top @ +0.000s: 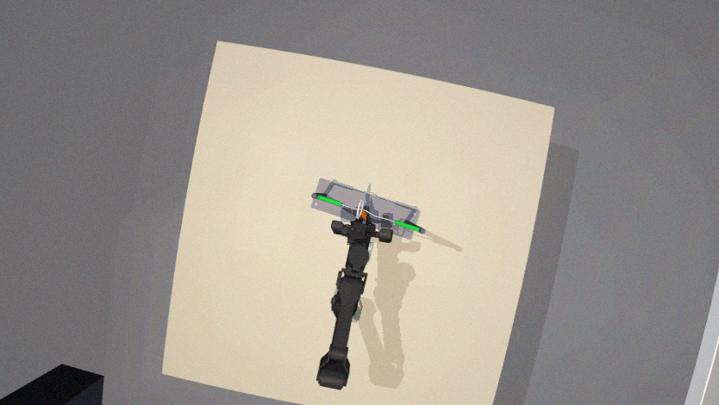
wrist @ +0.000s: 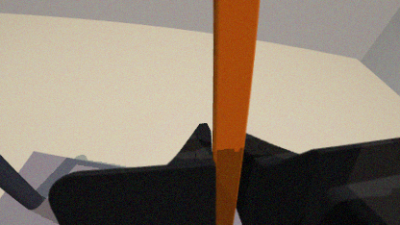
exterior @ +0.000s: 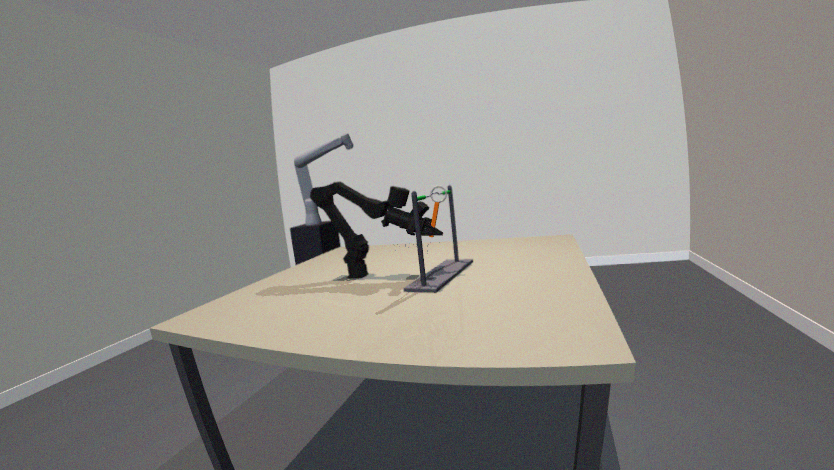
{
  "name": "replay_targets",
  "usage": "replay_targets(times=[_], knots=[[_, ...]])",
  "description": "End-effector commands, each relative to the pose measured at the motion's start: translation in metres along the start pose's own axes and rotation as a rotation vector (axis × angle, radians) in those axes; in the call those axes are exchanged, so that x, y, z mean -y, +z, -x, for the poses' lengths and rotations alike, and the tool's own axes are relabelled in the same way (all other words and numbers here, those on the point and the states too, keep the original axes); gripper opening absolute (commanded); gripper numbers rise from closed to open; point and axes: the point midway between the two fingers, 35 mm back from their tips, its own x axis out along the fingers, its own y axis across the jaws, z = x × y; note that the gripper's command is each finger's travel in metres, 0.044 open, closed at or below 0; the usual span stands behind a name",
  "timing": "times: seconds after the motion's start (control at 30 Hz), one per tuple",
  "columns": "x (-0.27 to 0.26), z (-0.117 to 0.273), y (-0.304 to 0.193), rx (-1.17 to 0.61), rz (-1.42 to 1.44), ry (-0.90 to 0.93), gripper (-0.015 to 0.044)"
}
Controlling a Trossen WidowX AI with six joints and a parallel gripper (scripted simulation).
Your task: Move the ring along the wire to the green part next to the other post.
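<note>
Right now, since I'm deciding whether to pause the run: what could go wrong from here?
The ring surrounds the thin grey wire, between both green parts, so a small sideways or vertical drift could make them touch.

The end effector grips the orange handle below the ring; any slip or twist there could swing the ring into the wire.

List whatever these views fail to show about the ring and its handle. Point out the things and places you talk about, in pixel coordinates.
- Gap between ring (top: 359, 208) (exterior: 431, 195) and grey wire (top: 380, 217): too small in top and exterior views.
- Ring in wrist view: cut off by the upper edge.
- Handle's (top: 363, 214) (exterior: 435, 214) (wrist: 234, 77) lower end in wrist view: cut off by the bottom edge.
</note>
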Motion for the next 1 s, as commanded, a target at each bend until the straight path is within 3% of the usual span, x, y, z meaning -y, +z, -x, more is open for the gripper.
replay_targets(times=[0.0, 0.97], knots=[[-0.004, 0.002, 0.002, 0.005, 0.014, 0.03, -0.015], [-0.054, -0.001, 0.007, 0.027, -0.179, 0.021, -0.015]])
